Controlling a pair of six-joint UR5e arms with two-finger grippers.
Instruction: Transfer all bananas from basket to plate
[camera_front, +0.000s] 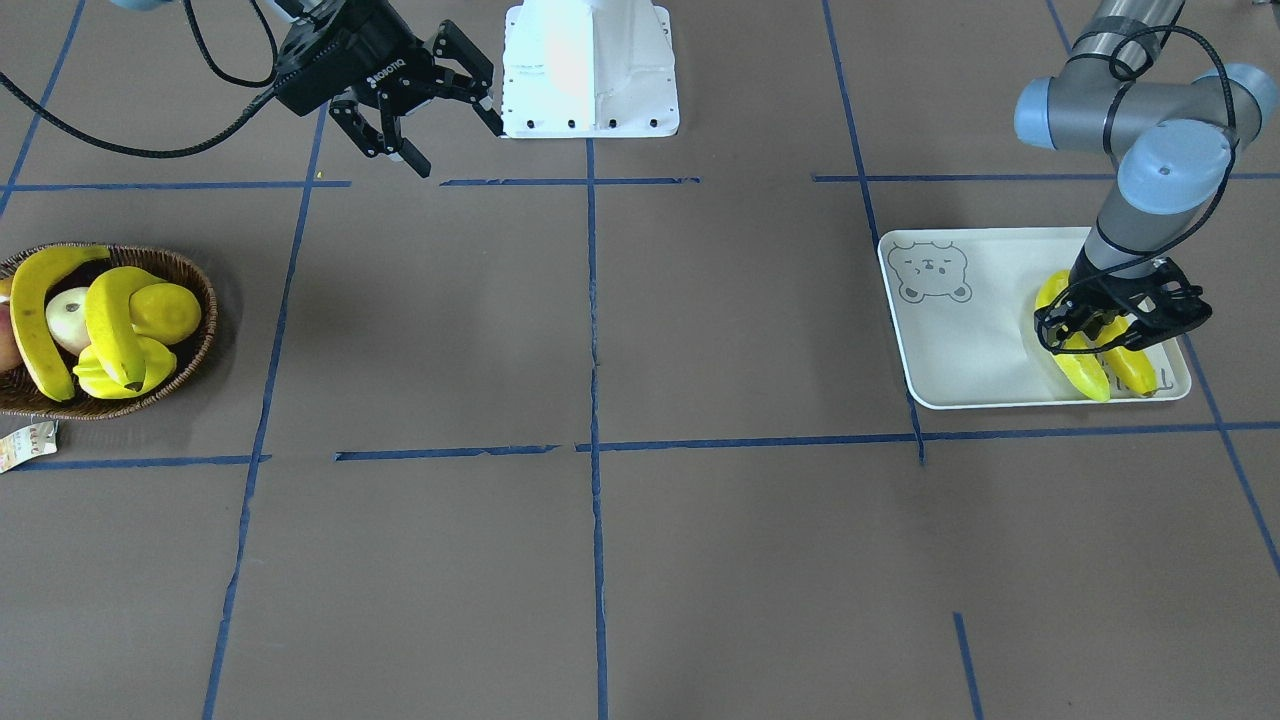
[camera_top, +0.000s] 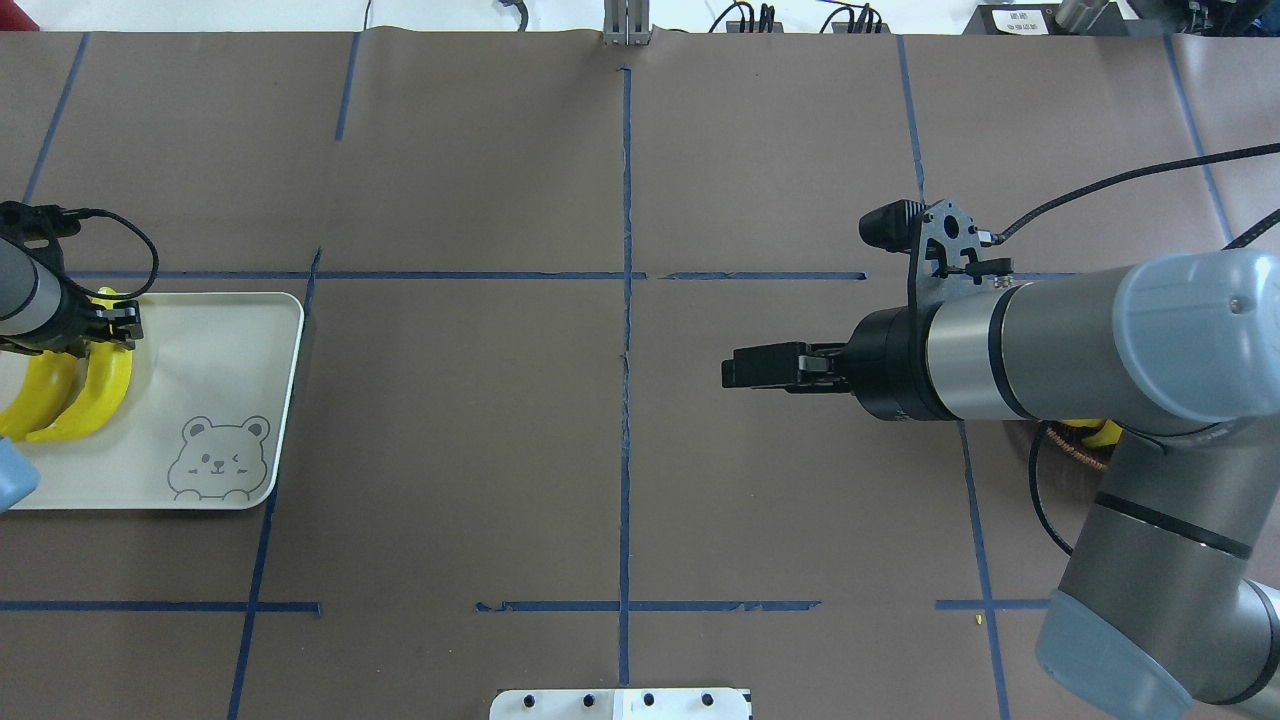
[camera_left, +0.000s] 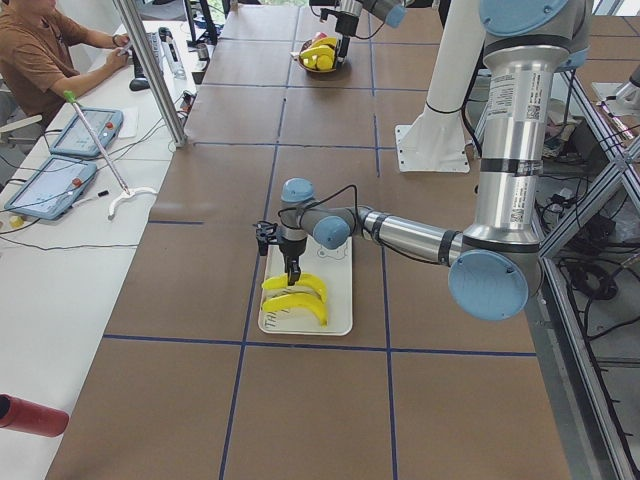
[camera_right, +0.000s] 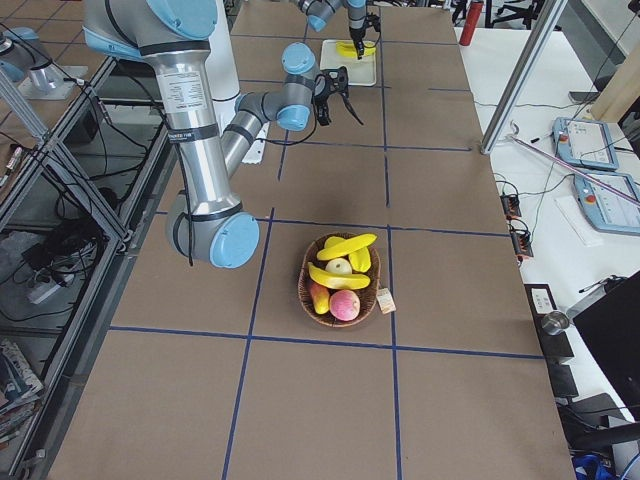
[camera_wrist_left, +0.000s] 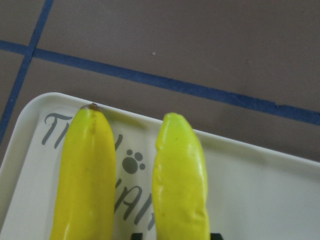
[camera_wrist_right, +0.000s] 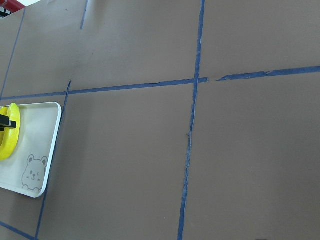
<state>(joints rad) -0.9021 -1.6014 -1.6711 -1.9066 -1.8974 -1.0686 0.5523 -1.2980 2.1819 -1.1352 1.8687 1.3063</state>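
Two bananas (camera_front: 35, 320) (camera_front: 110, 320) lie in the wicker basket (camera_front: 195, 275) with other fruit. Two more bananas (camera_front: 1085, 375) (camera_front: 1135, 372) lie side by side on the white bear plate (camera_front: 980, 330). My left gripper (camera_front: 1110, 325) points down over the plate. Its fingers are opening over the banana nearer the table's middle (camera_wrist_left: 180, 185), which rests on the plate. The other banana (camera_wrist_left: 85, 175) lies beside it. My right gripper (camera_front: 458, 145) is open and empty, held above the table near the robot base and well away from the basket.
The basket also holds a round lemon (camera_front: 165, 310), a starfruit (camera_front: 130, 375) and a pale apple (camera_front: 68, 318). A paper tag (camera_front: 25, 445) lies by the basket. The white robot base (camera_front: 590, 70) stands at the table's edge. Blue tape lines cross the brown table.
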